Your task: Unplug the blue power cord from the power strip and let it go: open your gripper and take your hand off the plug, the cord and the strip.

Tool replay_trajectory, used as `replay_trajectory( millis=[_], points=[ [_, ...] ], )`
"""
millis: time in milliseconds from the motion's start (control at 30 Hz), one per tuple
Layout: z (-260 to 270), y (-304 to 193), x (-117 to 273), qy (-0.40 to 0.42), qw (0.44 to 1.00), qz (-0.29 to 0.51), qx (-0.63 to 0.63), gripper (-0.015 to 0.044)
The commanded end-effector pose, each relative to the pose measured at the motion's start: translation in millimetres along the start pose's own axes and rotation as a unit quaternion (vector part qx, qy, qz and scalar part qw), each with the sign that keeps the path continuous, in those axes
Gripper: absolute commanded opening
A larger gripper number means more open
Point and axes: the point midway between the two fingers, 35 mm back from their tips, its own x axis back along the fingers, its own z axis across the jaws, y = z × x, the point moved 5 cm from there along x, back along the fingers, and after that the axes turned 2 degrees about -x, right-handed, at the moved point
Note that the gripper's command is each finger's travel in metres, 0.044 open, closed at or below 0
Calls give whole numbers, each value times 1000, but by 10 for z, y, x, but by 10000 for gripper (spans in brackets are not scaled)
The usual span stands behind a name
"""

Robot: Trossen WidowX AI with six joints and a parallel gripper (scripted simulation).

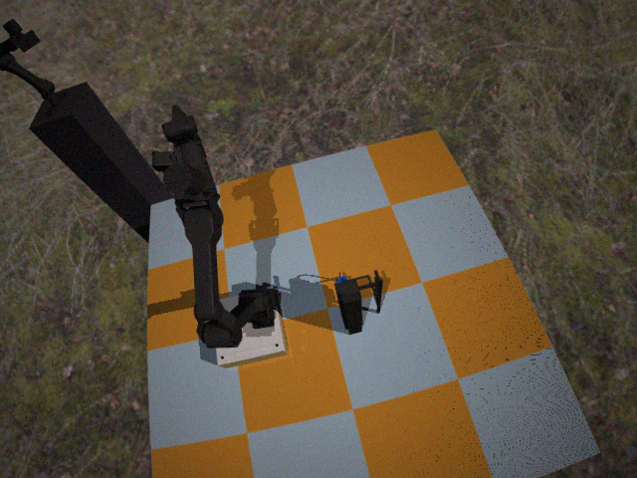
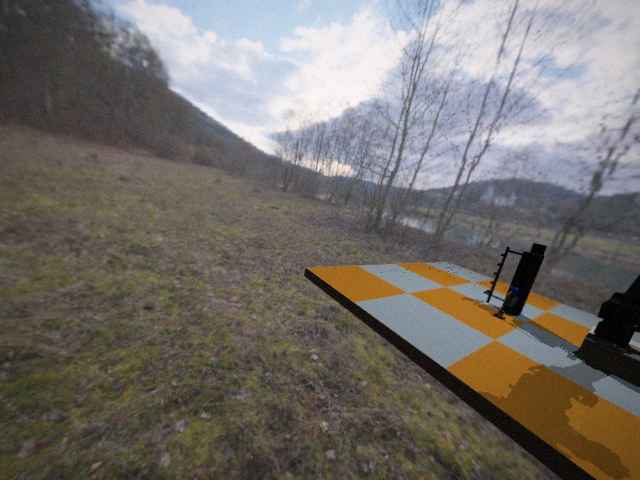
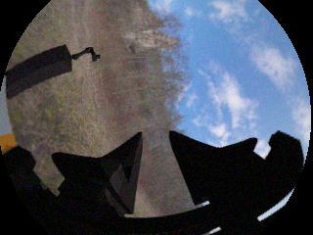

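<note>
A dark upright block [image 1: 349, 307] [image 2: 526, 281], apparently the power strip, stands on the checkered table. A small blue part [image 1: 341, 278] [image 2: 514, 292], apparently the blue cord's plug, shows against its side near one end. Whether it sits in a socket cannot be told. A thin dark line, perhaps the cord, runs left from it in the top view. My gripper [image 3: 156, 135] is partly open, with nothing between its fingertips. It is at the top end of the raised arm, far from the block, plug and line. The exterior view does not show the hand.
A thin dark frame with short pegs [image 1: 379, 292] [image 2: 497, 274] stands beside the block. The arm's pale base plate [image 1: 252, 350] lies left of it on the table [image 1: 390, 340] [image 2: 413, 330]. A dark pillar [image 1: 98, 148] [image 3: 41, 69] with a small jointed thing on top stands beyond the table's corner.
</note>
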Motion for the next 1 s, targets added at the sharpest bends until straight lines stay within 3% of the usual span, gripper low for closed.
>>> replay_trajectory(
  millis=[0, 433, 667, 967],
  points=[
    [378, -466, -88, 67, 994, 88, 0, 160],
    [1237, -1873, 353, 237, 906, 351, -31, 160],
    [1649, -2531, 1005, 330, 803, 488, -87, 160],
    [2042, -2986, 2125, 423, 622, 630, -193, 160]
  ],
)
